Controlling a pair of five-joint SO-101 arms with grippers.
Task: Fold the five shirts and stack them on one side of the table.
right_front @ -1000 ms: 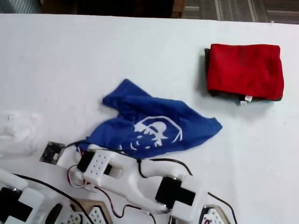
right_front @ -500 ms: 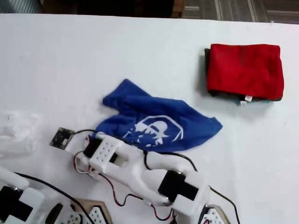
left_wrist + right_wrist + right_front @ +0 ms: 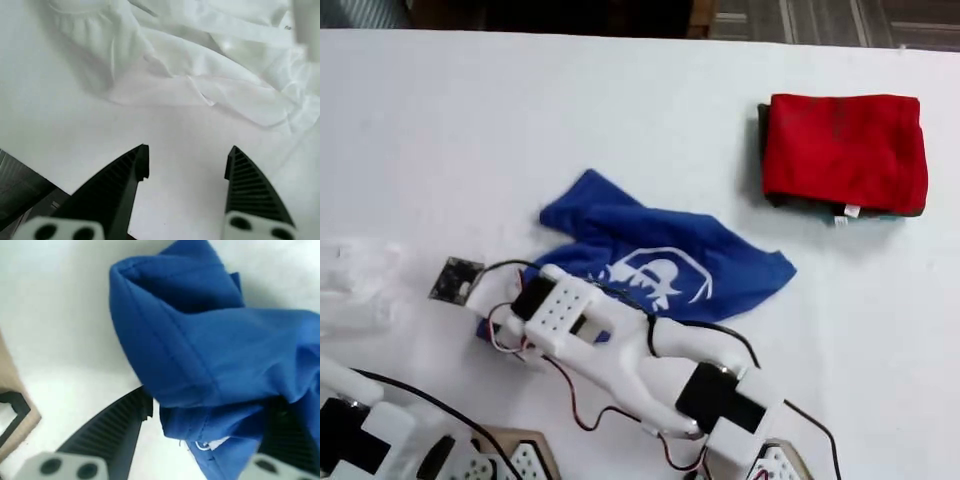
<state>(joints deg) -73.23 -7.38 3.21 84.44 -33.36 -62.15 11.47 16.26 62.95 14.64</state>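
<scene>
The crumpled royal-blue cloth shirt with a white printed emblem (image 3: 670,262) lies unfolded at the middle of the white table (image 3: 470,120), so it looks like the piece in hand. The right gripper (image 3: 207,407), its arm stretched in from 5 o'clock, sits at that shirt's 8 o'clock edge. Its jaws are apart on either side of a bunched blue hem and not yet closed, likely placed to take a corner and draw the cloth flat. The folded red cloth shirt (image 3: 845,148) tops a neat stack at 2 o'clock, with a darker folded garment (image 3: 761,150) showing beneath; that side evidently serves as the pile. The left gripper (image 3: 189,152) hovers over bare table with its jaws apart, facing the rumpled white cloth shirt (image 3: 200,60) at 9 o'clock, which is probably next in line.
</scene>
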